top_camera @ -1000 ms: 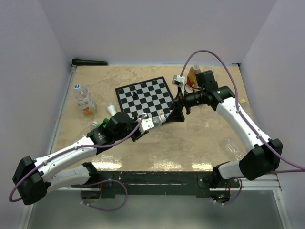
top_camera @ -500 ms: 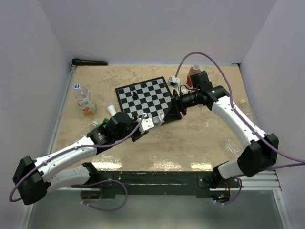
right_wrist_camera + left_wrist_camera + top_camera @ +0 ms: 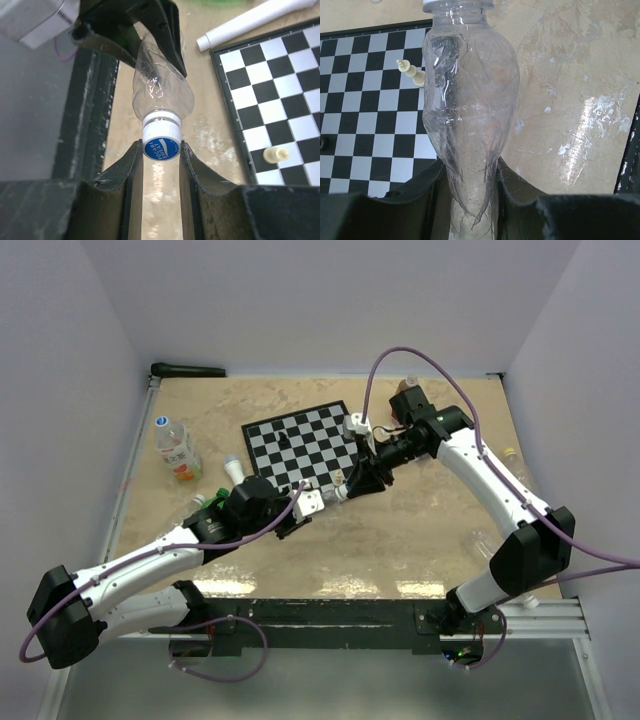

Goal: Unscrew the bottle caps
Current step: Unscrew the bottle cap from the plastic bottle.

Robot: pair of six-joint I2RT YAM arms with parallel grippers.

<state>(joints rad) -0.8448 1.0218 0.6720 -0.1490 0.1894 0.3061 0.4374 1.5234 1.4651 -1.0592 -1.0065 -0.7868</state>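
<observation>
We see white ribbed plastic cap [image 3: 161, 144], blue top, pinched by right gripper [image 3: 161, 149]; left gripper [image 3: 470, 187] clamps crumpled clear plastic bottle [image 3: 470, 100], base hidden.

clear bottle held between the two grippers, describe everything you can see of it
The clear bottle is thin, crumpled transparent plastic and looks empty. It is held off the table, tilted cap end up between the arms. The left gripper is shut on its pinched lower body; the right gripper is shut on its cap, white-ribbed with a blue printed top, on the neck.
</observation>
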